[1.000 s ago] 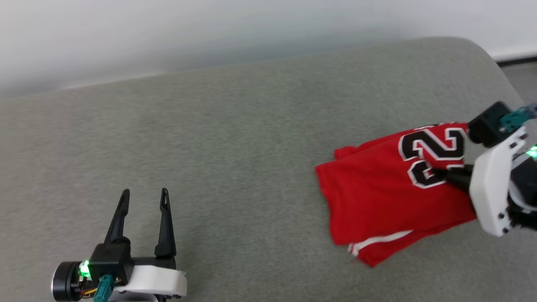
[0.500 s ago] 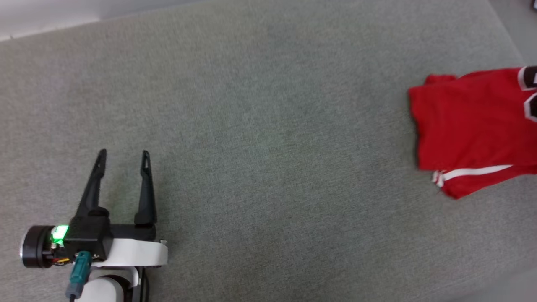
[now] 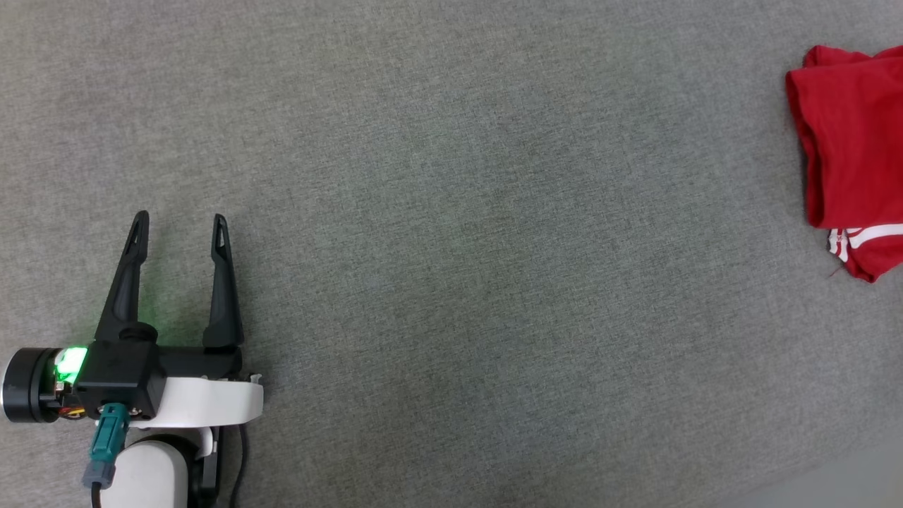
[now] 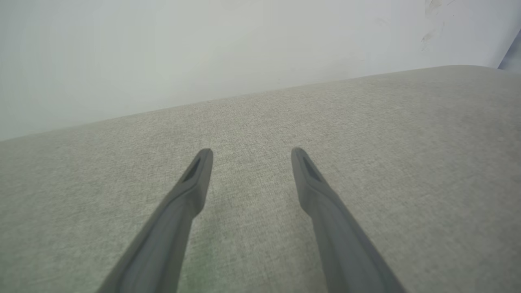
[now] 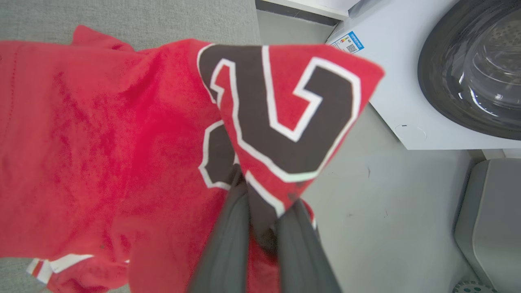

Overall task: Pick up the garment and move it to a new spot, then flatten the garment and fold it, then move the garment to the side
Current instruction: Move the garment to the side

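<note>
1. Garment [image 3: 853, 141]: red, folded into a compact stack, at far right edge of the grey fabric surface [image 3: 451, 212] in head view, cut off by the frame
2. White stripe trim [image 3: 866, 235] shows at its lower corner, layered cloth edges down its left side
3. Right wrist view: garment [image 5: 101, 142] mostly flat on the surface, one fold raised, showing a big black white-outlined numeral [image 5: 285, 122]; a second digit is partly hidden under that fold
4. Right gripper [image 5: 262, 203]: fingers [image 5: 228, 248] almost closed, pinching the raised printed fold between them
5. Left gripper [image 3: 180, 219]: fingers spread wide, nothing between them, lower left of head view over bare surface, well apart from garment; left wrist view [image 4: 251, 152] agrees, pale wall [image 4: 163, 49] beyond
6. White washing machine [image 5: 468, 69] with round dark door stands on pale floor [image 5: 386, 195] past the surface's end
</note>
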